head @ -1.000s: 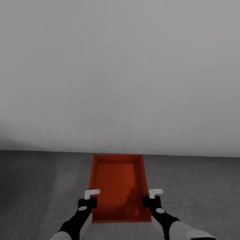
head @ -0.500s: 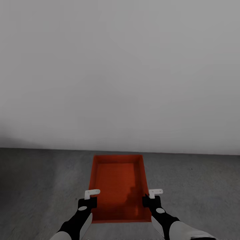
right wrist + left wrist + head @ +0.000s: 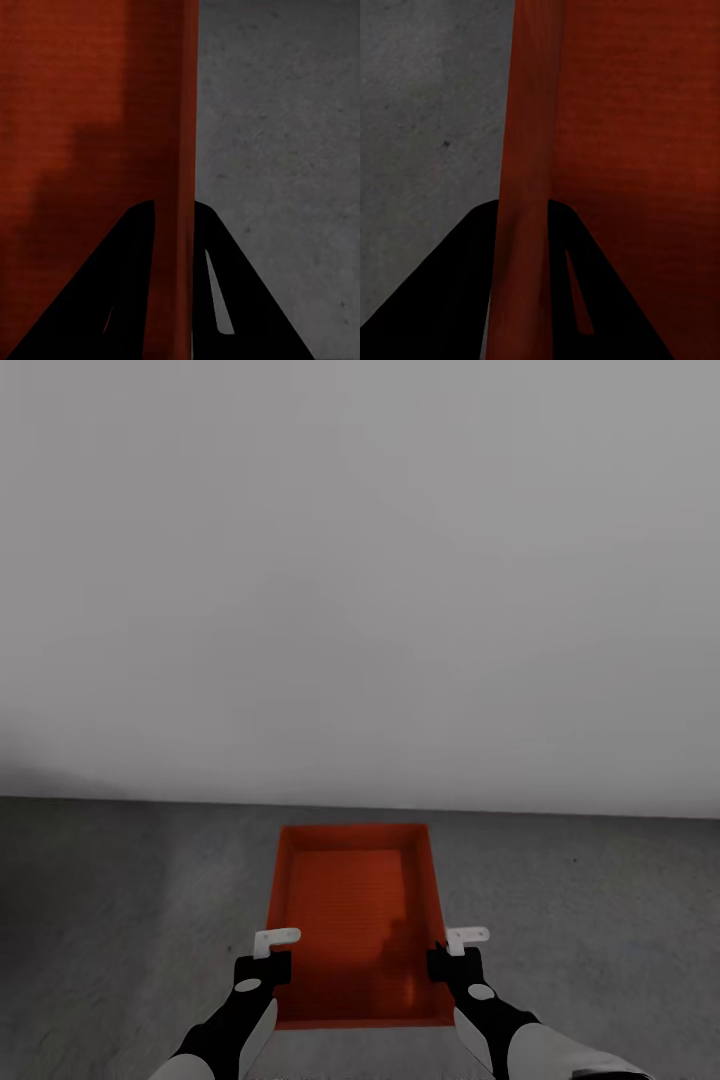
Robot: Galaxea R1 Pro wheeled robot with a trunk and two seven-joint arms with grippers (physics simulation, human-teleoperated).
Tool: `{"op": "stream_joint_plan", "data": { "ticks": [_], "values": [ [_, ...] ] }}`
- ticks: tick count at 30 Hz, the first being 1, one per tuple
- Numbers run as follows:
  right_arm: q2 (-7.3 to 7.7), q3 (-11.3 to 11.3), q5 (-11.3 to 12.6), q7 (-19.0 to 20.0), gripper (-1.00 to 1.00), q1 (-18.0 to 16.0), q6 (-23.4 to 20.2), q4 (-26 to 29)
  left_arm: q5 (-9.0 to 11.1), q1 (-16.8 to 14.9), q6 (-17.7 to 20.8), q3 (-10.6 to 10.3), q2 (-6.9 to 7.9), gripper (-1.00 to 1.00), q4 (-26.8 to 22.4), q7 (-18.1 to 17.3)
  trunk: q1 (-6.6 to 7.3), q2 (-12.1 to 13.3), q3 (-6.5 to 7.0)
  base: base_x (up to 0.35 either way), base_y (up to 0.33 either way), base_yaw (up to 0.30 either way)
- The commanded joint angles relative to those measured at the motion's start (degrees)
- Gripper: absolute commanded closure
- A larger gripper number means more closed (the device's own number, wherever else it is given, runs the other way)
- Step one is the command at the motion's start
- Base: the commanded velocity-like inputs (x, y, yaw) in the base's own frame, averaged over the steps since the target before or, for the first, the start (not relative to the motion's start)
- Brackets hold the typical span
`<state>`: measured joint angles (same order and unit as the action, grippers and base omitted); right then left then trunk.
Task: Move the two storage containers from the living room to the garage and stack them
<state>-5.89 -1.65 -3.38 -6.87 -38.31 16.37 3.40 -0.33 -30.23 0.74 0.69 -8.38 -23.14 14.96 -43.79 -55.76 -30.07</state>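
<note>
A plain white wall [image 3: 360,560] takes up the upper part of the head view and meets a rough, mottled dark grey concrete floor [image 3: 120,920] along a straight line.

1 storage container [image 3: 350,920], a lidless red-orange rectangular box with thin straight walls, sits low in the middle of the head view, its long sides running away from the robot and its far end short of the wall. Its ribbed bottom is bare, with a shadow across the near half. Whether it rests on the floor or is held just above it cannot be told.

The 2 arms reach forward from the bottom edge, 1 to each long side of the container near its close end.

The left gripper [image 3: 272,958] is at the container's left wall. In the left wrist view its 2 dark jaws straddle that wall [image 3: 529,150], 1 outside over the floor and 1 inside over the box bottom, closed onto it.

The right gripper [image 3: 448,955] is at the right wall. In the right wrist view its jaws likewise pinch the wall [image 3: 180,135] from both sides, with grey concrete beside it.
</note>
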Motion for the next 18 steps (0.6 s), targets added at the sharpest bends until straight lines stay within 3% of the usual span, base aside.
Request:
{"op": "stream_joint_plan", "data": {
  "ticks": [1,18],
  "values": [
    [0.00,1.3,0.1,-0.4,1.00,0.0,0.2,-0.1,-1.0,0.0,0.1,2.1,0.47,1.00,-2.6,0.5,0.00,0.0,-0.15,0.000,0.000,0.000],
    [0.00,1.3,0.1,-0.4,1.00,0.0,0.2,-0.1,-1.0,-0.1,0.1,2.1,0.47,1.00,-2.6,0.6,0.00,0.0,-1.71,0.000,0.000,0.000]
  ]
}}
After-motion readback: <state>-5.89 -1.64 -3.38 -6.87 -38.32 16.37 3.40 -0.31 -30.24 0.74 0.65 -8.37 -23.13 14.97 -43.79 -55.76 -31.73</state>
